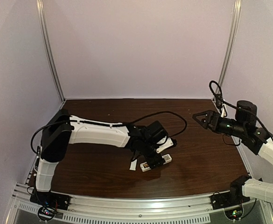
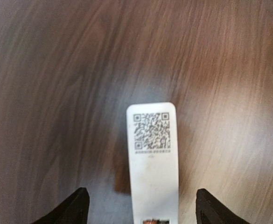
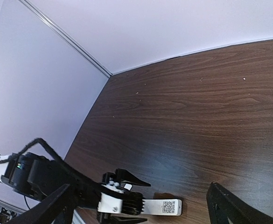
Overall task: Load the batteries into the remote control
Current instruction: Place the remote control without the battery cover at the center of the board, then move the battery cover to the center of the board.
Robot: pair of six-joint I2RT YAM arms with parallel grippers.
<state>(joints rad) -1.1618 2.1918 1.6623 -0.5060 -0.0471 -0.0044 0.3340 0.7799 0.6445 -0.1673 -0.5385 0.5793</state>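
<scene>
My left jaws, spread apart, straddle the remote control (image 2: 152, 154) lying code-side up on the desk (image 2: 57, 93); right jaws, also apart, hang well off it. I'd seat the batteries (image 2: 156, 220) squarely, gently.

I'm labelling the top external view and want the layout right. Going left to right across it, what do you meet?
In order: left arm's black shoulder → small white loose piece → remote control → right gripper.
</scene>
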